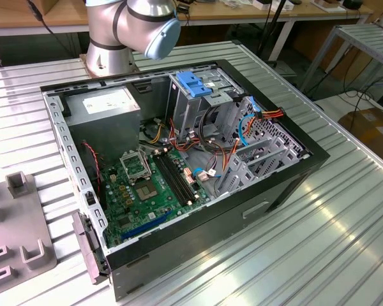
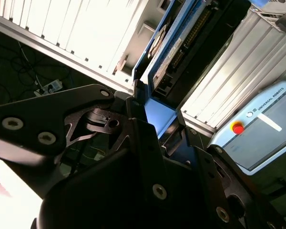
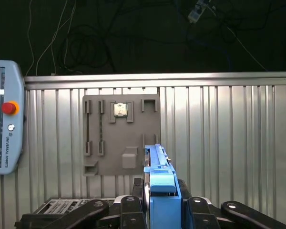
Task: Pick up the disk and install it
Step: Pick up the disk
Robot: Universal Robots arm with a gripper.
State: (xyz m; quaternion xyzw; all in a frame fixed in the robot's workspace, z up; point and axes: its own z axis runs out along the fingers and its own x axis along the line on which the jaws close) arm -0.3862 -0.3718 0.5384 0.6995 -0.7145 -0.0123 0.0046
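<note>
In both wrist views my gripper (image 3: 162, 202) is shut on the disk (image 3: 156, 160), which I see edge-on. The disk's blue plastic bracket (image 3: 162, 183) sits between the black fingers (image 3: 133, 210), and its thin metal body reaches out past them. In the second wrist view the disk (image 2: 177, 45) with its blue bracket (image 2: 158, 110) sticks out from the gripper (image 2: 150, 121) over the ribbed table. In the exterior view the arm (image 1: 135, 25) stands behind the open computer case (image 1: 287, 191), whose drive cage (image 1: 198, 102) carries a blue latch tab (image 1: 195, 83).
Inside the case lie a grey power-supply box (image 1: 105, 108), a green motherboard (image 1: 150, 188) and loose cables (image 1: 255, 124). A grey fixture plate (image 3: 121, 136) rests on the ribbed metal table (image 3: 219, 133). A teach pendant (image 3: 5, 121) lies at the table's edge.
</note>
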